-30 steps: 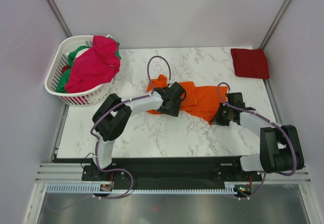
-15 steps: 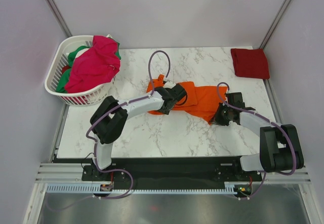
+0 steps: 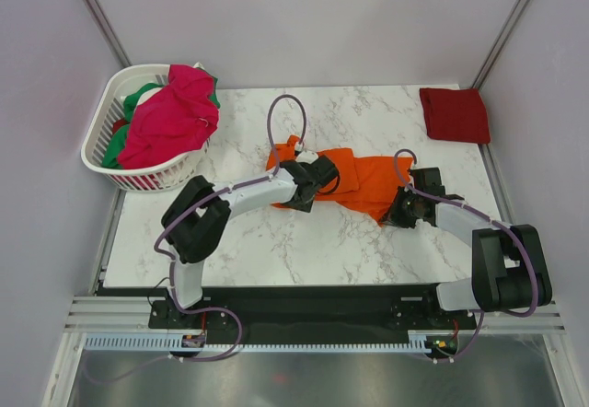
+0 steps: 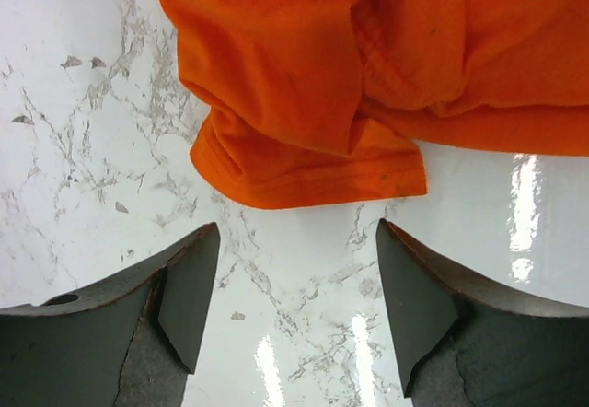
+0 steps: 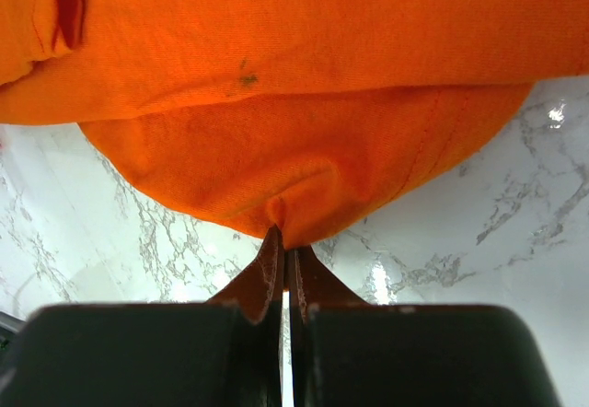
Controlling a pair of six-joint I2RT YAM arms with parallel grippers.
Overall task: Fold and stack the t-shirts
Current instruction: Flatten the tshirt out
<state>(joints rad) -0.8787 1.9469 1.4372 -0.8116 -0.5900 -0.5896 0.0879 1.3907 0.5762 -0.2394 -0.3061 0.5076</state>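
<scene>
Your left gripper (image 4: 293, 246) is edging toward the upper left, jaws spread wide over the sleeve hem of the orange t-shirt (image 4: 304, 75), which is lying mid-frame. Your right gripper (image 5: 283, 258) is pinching its lower-right edge. You are likely spreading it for folding, so next lower onto that hem and close. The dark red t-shirt (image 3: 455, 114) is lying folded upper right, and the magenta-pink t-shirt (image 3: 170, 112) is waiting in the basket (image 3: 97, 149). Nothing is blocking you.
</scene>
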